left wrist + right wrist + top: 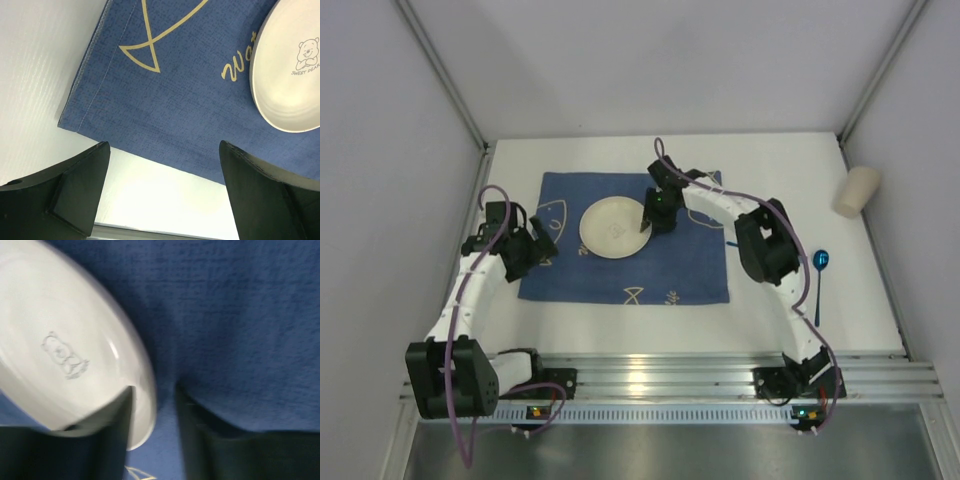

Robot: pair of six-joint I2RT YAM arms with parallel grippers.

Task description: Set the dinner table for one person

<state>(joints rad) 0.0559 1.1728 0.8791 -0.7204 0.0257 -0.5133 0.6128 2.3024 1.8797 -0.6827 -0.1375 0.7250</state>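
The plate [610, 228] lies centred on the mat [620, 282] on the white dinner table [860, 290], the right gripper [153, 390] narrowly parted astride its right rim, apparently to release it, while the left gripper [165, 145] hangs wide and empty over the mat's near-left corner.

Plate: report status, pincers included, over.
Left pincer open, empty. Right pincer open astride plate rim. Plate on mat, dinner table. Spoon, cup lie right of mat.
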